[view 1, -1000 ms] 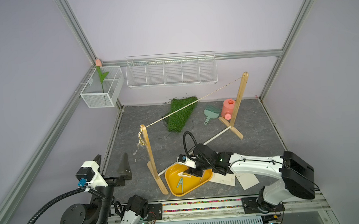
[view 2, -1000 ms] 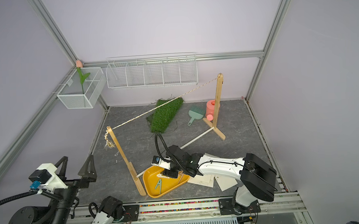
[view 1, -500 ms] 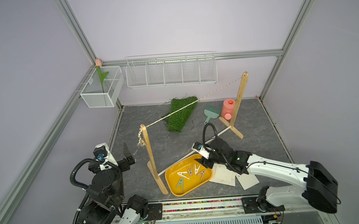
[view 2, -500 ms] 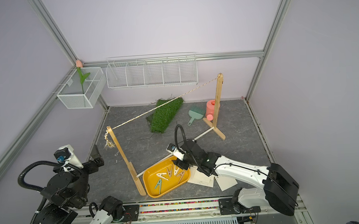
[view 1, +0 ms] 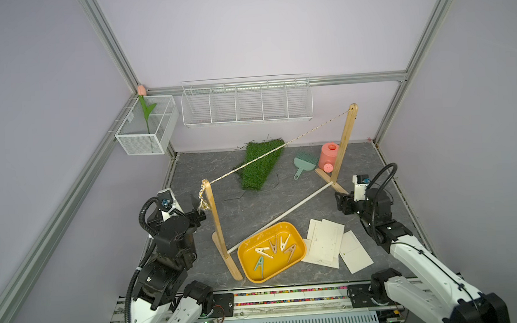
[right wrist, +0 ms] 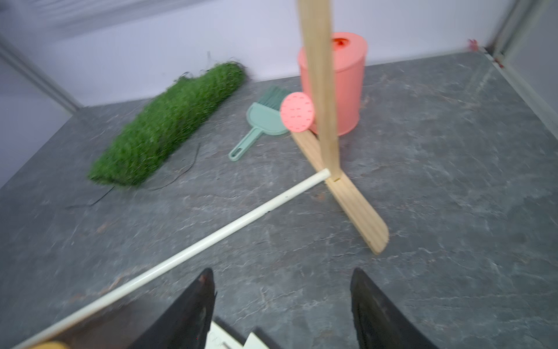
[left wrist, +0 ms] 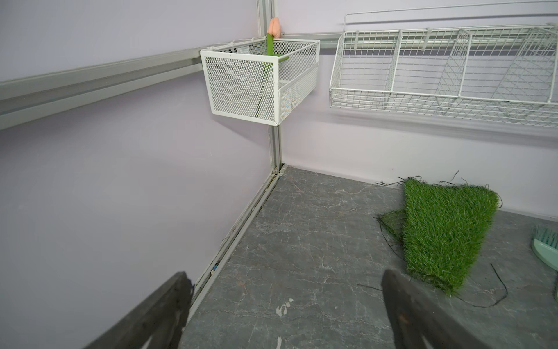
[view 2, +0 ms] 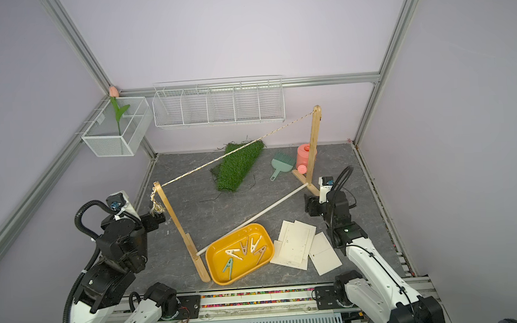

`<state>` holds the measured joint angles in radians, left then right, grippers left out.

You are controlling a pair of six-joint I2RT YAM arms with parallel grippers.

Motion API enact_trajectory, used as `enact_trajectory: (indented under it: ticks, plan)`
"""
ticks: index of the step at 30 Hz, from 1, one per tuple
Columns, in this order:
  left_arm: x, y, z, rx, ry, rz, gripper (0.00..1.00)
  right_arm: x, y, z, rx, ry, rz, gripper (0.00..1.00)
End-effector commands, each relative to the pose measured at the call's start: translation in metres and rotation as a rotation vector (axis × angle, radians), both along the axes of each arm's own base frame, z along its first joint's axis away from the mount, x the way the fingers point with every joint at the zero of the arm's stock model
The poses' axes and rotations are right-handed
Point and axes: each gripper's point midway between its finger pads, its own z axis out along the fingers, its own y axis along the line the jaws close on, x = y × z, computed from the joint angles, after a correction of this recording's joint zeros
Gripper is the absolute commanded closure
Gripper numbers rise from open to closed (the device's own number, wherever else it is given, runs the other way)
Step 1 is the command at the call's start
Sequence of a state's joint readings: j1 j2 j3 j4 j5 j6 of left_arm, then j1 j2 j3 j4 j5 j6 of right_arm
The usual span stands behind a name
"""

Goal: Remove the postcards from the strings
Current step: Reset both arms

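Jaws of the left gripper (left wrist: 285, 276) and right gripper (right wrist: 283, 272) stand released and empty. The cream-white paper postcards (view 1: 326, 240) lie on the grey marbled table (view 1: 253, 205) beside the yellow plastic tray (view 1: 285, 224). The twisted beige rope string (view 1: 280, 144) hangs bare. Removal looks finished; the next move likely only calls for parking the arms.

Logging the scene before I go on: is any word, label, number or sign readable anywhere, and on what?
No text reads in any view.
postcards: faint printed lines and small dark marks in both top views, too small to read.
Nothing else shows lettering.
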<state>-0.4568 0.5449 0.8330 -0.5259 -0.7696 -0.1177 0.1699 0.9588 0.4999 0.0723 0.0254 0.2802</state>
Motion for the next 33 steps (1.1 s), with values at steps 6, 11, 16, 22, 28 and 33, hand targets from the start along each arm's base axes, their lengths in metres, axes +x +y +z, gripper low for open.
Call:
enact_trajectory:
  ticks: [6,11,16,22,28,33]
  plan:
    - [0.031,0.025,-0.031,-0.112,0.013,0.124,0.01,0.026,-0.087,-0.017,0.14,0.014,-0.33,0.25]
    - [0.058,0.038,-0.063,-0.114,0.044,0.176,0.01,0.032,-0.122,-0.01,-0.083,0.001,-0.415,0.25]
    - [0.094,0.033,-0.12,-0.002,0.156,0.141,0.01,0.037,-0.12,-0.02,-0.229,-0.03,-0.339,0.26]
    - [0.109,0.044,-0.165,0.009,0.144,0.154,0.01,0.047,-0.092,-0.04,-0.405,-0.104,-0.208,0.26]
    - [0.132,0.038,-0.189,-0.068,0.121,0.023,0.01,0.05,-0.073,-0.05,-0.461,-0.108,-0.124,0.29]
    - [0.153,0.013,-0.19,-0.099,0.104,-0.127,0.01,0.043,-0.049,-0.041,-0.356,-0.21,-0.031,0.3]
